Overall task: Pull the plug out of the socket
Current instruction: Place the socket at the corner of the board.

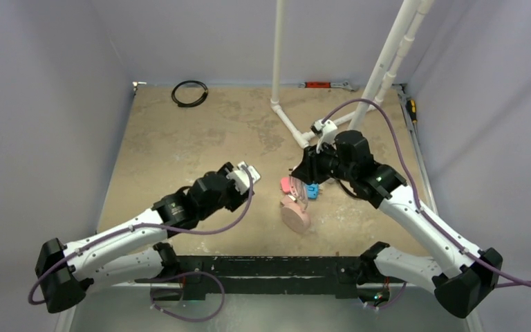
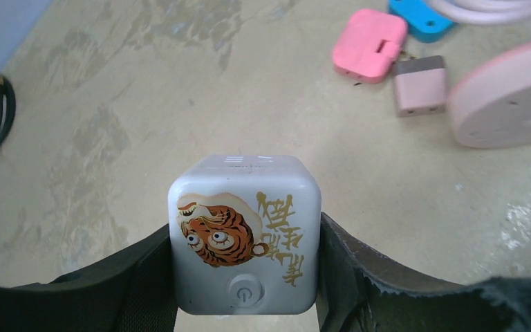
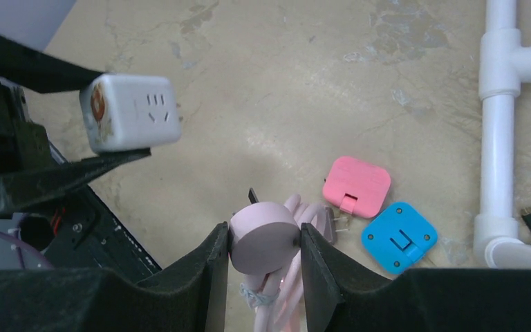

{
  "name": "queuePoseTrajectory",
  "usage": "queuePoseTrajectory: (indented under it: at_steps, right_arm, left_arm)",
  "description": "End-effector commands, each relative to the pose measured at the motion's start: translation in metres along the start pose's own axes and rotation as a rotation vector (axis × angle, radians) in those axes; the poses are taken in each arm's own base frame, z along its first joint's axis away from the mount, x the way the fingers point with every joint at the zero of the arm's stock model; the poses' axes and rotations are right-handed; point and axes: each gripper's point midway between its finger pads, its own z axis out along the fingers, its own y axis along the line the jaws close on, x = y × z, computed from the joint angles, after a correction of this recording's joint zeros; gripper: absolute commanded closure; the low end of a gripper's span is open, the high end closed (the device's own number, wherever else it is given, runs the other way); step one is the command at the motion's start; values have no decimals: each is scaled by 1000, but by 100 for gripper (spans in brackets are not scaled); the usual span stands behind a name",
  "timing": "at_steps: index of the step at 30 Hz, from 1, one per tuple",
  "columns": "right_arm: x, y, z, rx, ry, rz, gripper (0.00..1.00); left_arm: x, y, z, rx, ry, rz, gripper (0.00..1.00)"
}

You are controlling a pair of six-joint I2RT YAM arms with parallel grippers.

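Note:
My left gripper (image 2: 245, 238) is shut on the socket (image 2: 242, 200), a white-grey cube with a tiger sticker and a power button, and holds it above the table. The socket also shows in the top view (image 1: 249, 171) and the right wrist view (image 3: 130, 112), where its outlet holes are empty. My right gripper (image 3: 264, 242) is shut on the plug (image 3: 263, 232), a pale pink rounded head with a dark prong at its top and a bundled pink cable (image 3: 283, 297) hanging below. Plug and socket are apart, with a gap of bare table between them.
A hot-pink square adapter (image 3: 357, 185), a blue square adapter (image 3: 398, 236) and a small pink block with prongs (image 2: 420, 84) lie by the right gripper. A round pink disc with holes (image 1: 295, 216) lies near them. White pipes (image 1: 289, 117) stand at the back right, a black cable loop (image 1: 189, 93) at the back left.

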Motion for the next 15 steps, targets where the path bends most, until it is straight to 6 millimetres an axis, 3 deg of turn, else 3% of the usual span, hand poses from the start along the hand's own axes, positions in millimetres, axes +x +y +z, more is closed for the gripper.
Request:
queuePoseTrajectory:
  at_steps: [1, 6, 15]
  right_arm:
    - [7, -1, 17, -12, -48, 56, 100]
    - [13, -18, 30, 77, -101, 72, 100]
    - [32, -54, 54, 229, -111, 77, 81]
  left_arm:
    - [-20, 28, 15, -10, -33, -206, 100]
    - [-6, 70, 31, -57, -17, -429, 100]
    - [41, 94, 58, -91, 117, -600, 99]
